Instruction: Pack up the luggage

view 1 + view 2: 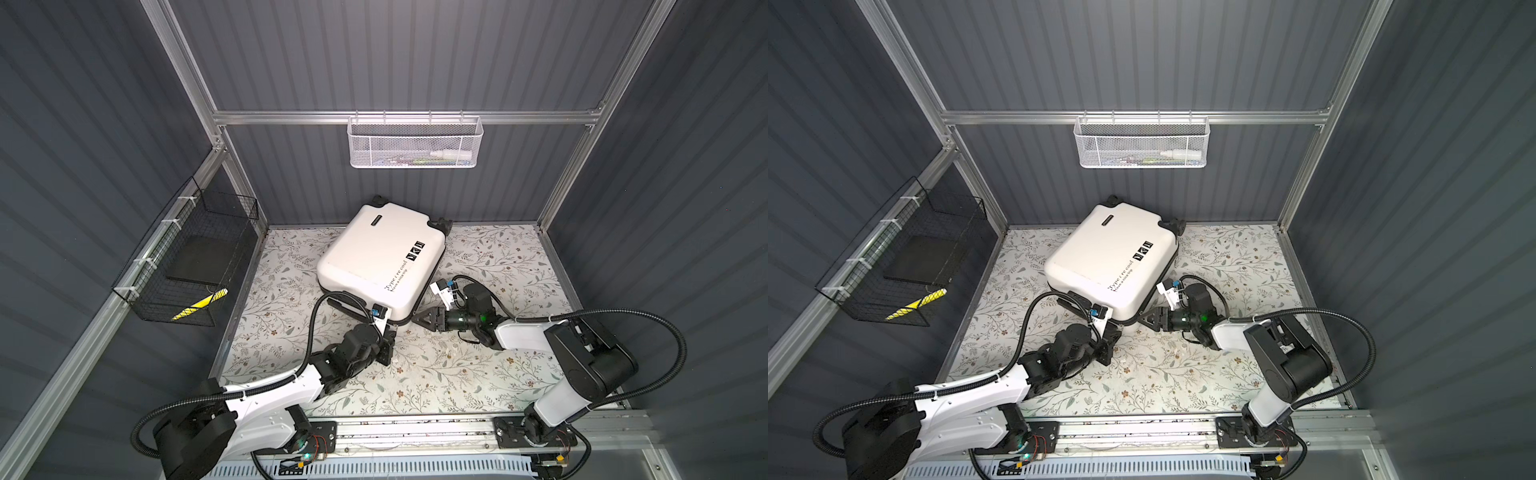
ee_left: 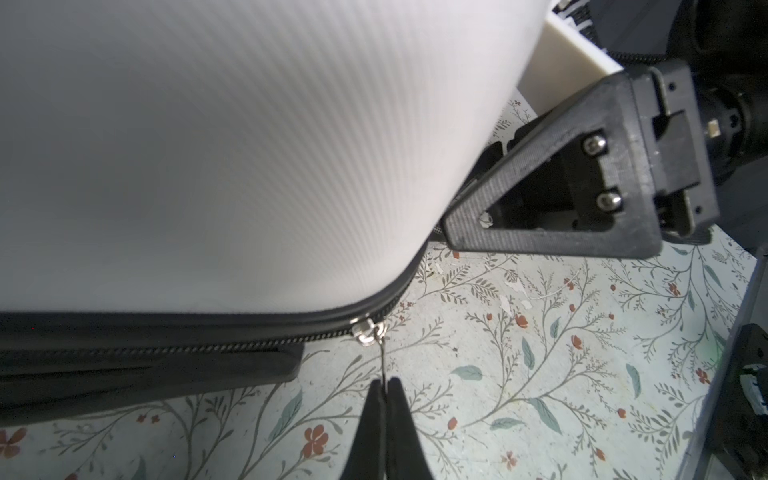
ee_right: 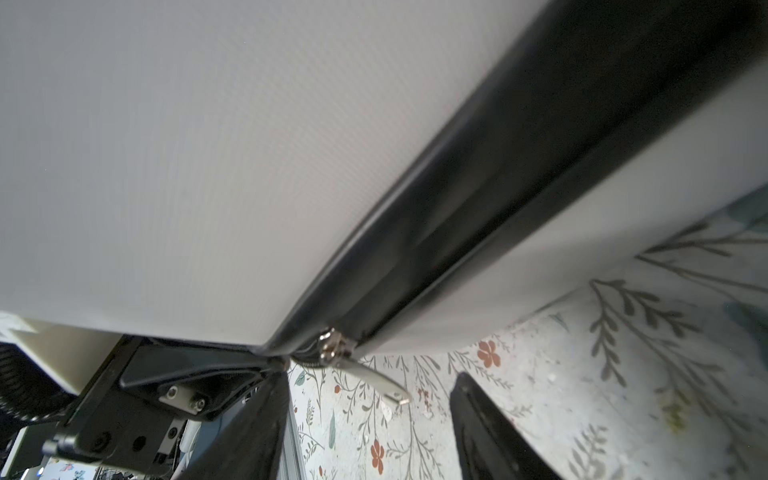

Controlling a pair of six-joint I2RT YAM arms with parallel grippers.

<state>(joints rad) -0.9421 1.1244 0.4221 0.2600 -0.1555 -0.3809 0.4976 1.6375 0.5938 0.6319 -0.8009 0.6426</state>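
On the floral counter (image 1: 457, 374) the closed luggage (image 1: 374, 257) lies near the back wall, the left gripper (image 2: 388, 388) with fingers pinching its zipper pull (image 2: 381, 353), the right gripper (image 3: 370, 378) with fingers spread, seemingly around a second pull (image 3: 374, 380); a skewed tug could slip the pinched pull free or drag the luggage.

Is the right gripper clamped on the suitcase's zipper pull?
No: the right wrist view shows the right gripper open, the zipper pull lying untouched between its fingers.

White luggage (image 1: 374, 257), flat, lettered shell up
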